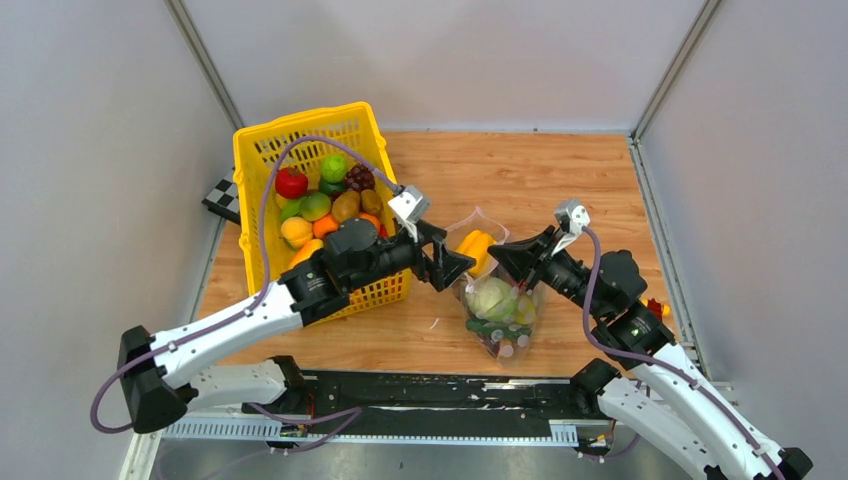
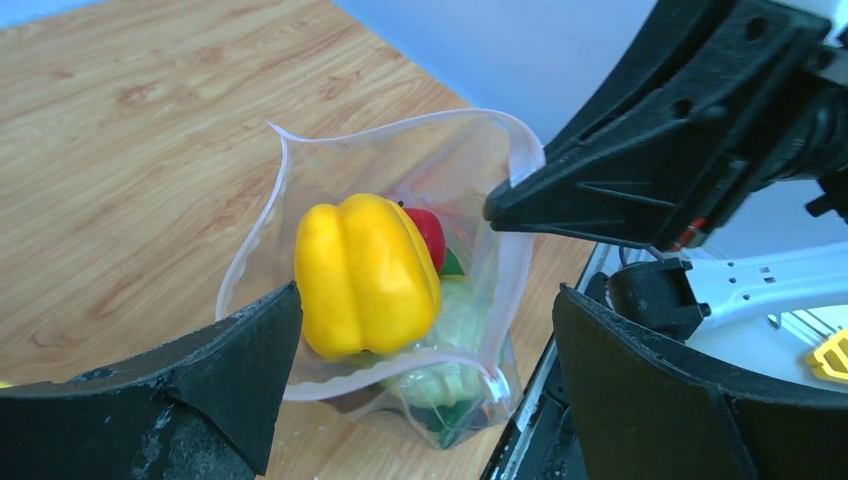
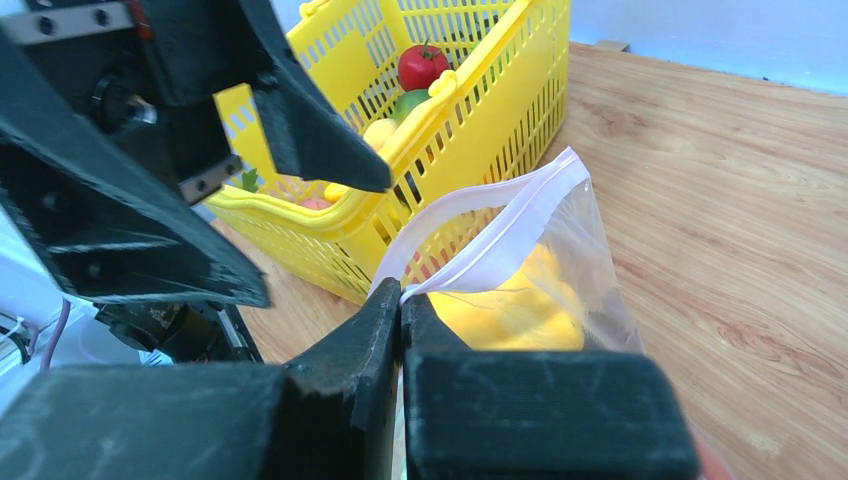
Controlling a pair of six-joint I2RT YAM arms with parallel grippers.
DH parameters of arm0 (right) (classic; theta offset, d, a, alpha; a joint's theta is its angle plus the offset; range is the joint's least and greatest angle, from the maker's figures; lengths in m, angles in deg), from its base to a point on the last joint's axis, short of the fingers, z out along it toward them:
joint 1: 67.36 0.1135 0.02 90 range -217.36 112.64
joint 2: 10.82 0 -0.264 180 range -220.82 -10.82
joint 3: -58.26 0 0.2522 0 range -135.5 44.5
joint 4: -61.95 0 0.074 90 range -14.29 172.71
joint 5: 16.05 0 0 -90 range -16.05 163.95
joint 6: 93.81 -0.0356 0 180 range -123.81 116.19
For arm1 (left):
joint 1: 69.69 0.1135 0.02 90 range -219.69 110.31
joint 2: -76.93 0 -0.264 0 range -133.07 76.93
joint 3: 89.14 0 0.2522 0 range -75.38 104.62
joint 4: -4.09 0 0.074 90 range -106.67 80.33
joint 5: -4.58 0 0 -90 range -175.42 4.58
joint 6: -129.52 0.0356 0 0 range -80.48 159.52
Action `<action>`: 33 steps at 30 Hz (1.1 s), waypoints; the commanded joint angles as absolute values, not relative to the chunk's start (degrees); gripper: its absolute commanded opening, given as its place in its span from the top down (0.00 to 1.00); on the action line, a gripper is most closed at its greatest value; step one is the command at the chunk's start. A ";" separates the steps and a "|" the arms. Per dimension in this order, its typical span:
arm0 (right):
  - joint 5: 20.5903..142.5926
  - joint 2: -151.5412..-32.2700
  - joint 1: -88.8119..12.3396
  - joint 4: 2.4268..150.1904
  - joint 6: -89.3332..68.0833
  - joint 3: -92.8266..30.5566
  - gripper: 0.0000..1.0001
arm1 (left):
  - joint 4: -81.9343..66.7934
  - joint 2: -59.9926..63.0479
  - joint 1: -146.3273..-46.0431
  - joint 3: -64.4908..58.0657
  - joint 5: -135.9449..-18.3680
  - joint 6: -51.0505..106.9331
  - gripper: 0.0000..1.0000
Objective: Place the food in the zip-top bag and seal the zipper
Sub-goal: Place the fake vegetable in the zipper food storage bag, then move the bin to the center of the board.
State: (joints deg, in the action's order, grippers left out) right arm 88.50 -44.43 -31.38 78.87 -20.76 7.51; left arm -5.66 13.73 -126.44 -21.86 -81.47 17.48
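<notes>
Here, over grey-walled wooden table (image 1: 560, 180), left end effector (image 1: 455, 268) gapes, right one (image 3: 400, 300) pinches bag (image 2: 420, 155)

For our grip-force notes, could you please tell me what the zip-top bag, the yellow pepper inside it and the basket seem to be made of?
Zip-top bag: thin, clear, soft plastic film. It creases, and the contents show through.
Yellow pepper: probably hard moulded plastic. It is glossy, with bright highlights.
Basket: rigid yellow plastic lattice with a slight sheen.
</notes>
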 commanded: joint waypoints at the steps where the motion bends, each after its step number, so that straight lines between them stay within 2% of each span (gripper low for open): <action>1: 86.83 -44.22 -31.18 75.52 -20.02 6.53 0.97 | -10.95 19.44 -126.81 -22.31 -81.17 20.68 0.00; 13: 85.54 -43.13 -31.24 78.43 -19.26 6.29 0.97 | -26.60 28.92 -126.90 -25.87 -76.81 24.29 0.00; 16: 85.71 -43.18 -31.19 78.44 -19.36 6.27 0.97 | -32.66 26.63 -126.87 -24.29 -81.74 23.85 0.00; 24: 85.87 -43.49 -31.24 78.23 -19.61 6.22 0.97 | -42.90 23.81 -125.62 -22.49 -107.37 22.45 0.00; 28: 86.21 -44.36 -31.22 78.16 -19.73 6.03 0.97 | -42.94 21.02 -120.65 -22.24 -106.70 22.75 0.00; 33: 86.38 -44.51 -31.24 77.91 -19.97 6.09 0.97 | -38.42 18.75 -118.96 -22.33 -104.23 25.49 0.00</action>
State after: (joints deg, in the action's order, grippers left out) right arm 86.46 -44.87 -31.38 79.88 -20.17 7.51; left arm -38.86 19.59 -120.62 -22.41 -99.07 22.59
